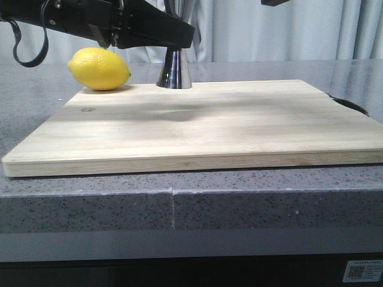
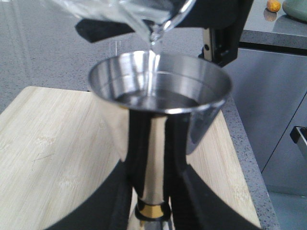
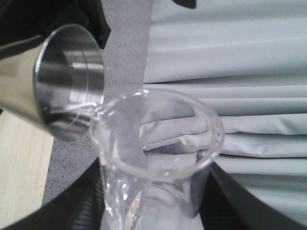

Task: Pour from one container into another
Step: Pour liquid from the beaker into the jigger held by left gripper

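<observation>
Nearest the front camera, a grey speckled counter (image 1: 90, 203) carries a pale wooden cutting board (image 1: 203, 128), and a yellow lemon (image 1: 99, 69) sits at the board's far left corner. Just right of the lemon the steel jigger (image 1: 174, 73) is held upright with its base clear of the board. From the left wrist camera, the left gripper (image 2: 151, 191) has its black fingers (image 2: 115, 201) pressed against the narrow waist on both sides, just above the gold band (image 2: 151, 210). Tipped over the jigger's open upper cup, the clear glass beaker (image 3: 158, 158) has its lip (image 2: 160, 29) above the rim, and a thin clear stream (image 2: 152, 50) falls into liquid already in the cup. Dark fingers (image 3: 79, 206) of the right gripper (image 3: 153, 220) flank the beaker's body, apparently clamping it, though the contact sits at the picture's edge.
</observation>
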Controlling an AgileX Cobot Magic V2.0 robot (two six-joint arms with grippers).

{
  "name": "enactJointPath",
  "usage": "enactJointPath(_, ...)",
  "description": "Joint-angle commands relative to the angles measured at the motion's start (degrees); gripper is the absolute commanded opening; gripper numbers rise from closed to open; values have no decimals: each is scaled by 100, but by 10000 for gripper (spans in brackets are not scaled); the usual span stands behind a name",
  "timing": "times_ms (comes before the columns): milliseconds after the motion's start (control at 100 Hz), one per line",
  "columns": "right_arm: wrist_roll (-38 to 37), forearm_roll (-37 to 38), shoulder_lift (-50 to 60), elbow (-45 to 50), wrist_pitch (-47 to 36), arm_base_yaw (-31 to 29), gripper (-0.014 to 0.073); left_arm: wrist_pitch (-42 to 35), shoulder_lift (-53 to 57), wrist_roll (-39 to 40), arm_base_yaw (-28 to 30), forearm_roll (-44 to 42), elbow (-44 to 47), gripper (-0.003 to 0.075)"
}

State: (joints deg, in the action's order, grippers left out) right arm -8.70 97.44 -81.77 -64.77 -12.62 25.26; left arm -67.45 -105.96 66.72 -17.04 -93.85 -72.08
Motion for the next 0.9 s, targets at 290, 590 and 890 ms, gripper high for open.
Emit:
enactJointPath(290,13,0,193,-228,140,4,277,-1031,322,18,-43,382,-160,113)
enactJointPath(590,54,12,193,-228,140,4,277,-1031,322,18,-43,382,-160,113)
enactJointPath(890,55,12,193,-329,140,4,277,-1031,322,18,-43,382,-160,113)
